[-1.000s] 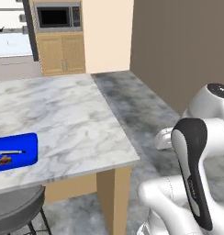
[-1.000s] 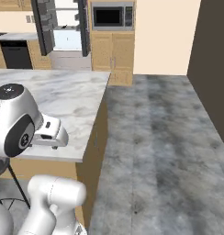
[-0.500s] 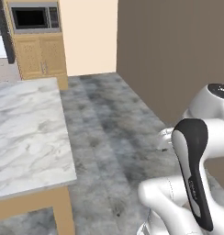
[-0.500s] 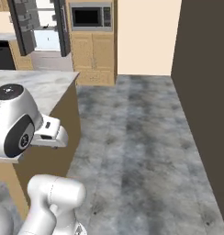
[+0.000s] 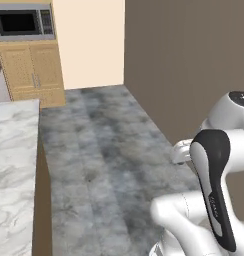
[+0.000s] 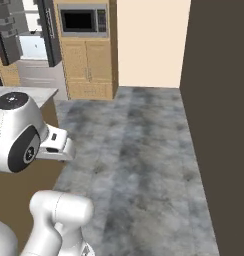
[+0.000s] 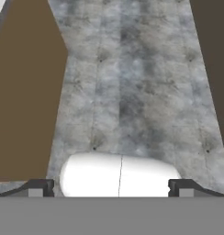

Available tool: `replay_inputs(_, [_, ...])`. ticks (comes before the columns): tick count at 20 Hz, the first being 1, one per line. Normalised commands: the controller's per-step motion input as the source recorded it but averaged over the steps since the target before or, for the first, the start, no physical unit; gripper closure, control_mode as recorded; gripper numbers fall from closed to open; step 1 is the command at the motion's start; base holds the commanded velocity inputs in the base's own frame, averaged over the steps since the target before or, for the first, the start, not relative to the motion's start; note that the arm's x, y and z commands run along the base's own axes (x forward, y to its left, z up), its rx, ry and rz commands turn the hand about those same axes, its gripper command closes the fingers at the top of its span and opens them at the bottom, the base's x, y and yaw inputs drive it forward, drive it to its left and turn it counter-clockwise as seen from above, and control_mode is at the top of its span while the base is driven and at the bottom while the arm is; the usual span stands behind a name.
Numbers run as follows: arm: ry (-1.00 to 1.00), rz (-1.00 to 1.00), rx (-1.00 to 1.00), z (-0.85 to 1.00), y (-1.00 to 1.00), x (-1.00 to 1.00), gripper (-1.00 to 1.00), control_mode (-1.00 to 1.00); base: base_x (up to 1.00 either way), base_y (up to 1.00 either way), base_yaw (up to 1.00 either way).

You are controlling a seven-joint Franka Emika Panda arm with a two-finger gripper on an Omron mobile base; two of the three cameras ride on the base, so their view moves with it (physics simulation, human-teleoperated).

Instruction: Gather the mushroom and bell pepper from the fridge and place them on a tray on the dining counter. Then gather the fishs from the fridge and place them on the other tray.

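Grey stone floor [image 6: 139, 165] stretches toward the open fridge [image 6: 31, 37] beyond the dining counter's tabletop [image 5: 11, 150], so with empty jaws spread wide, the next move is probably driving there for the fish.

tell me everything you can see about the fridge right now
The fridge stands at the far end of the kitchen, upper left in the right base view, left of the wooden cabinet with the microwave. Its dark upper doors are swung open, one showing a vertical bar handle, with a pale lit interior between them and grey stainless front below.
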Motion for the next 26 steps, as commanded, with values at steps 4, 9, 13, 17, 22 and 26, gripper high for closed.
replay_inputs(4, [0.0,0.0,0.0,0.0,0.0,0.0,-1.0,1.0,1.0,-0.21,0.06])
replay_inputs(9, [0.0,0.0,0.0,0.0,0.0,0.0,-1.0,1.0,1.0,-0.36,0.08])
replay_inputs(13, [0.0,0.0,0.0,0.0,0.0,0.0,-1.0,1.0,1.0,-0.39,0.09])
replay_inputs(17, [0.0,0.0,0.0,0.0,0.0,0.0,-1.0,1.0,1.0,-0.37,0.1])
replay_inputs(22, [0.0,0.0,0.0,0.0,0.0,0.0,-1.0,1.0,1.0,-0.25,0.13])
replay_inputs(26, [0.0,0.0,0.0,0.0,0.0,0.0,-1.0,1.0,1.0,-0.13,0.18])
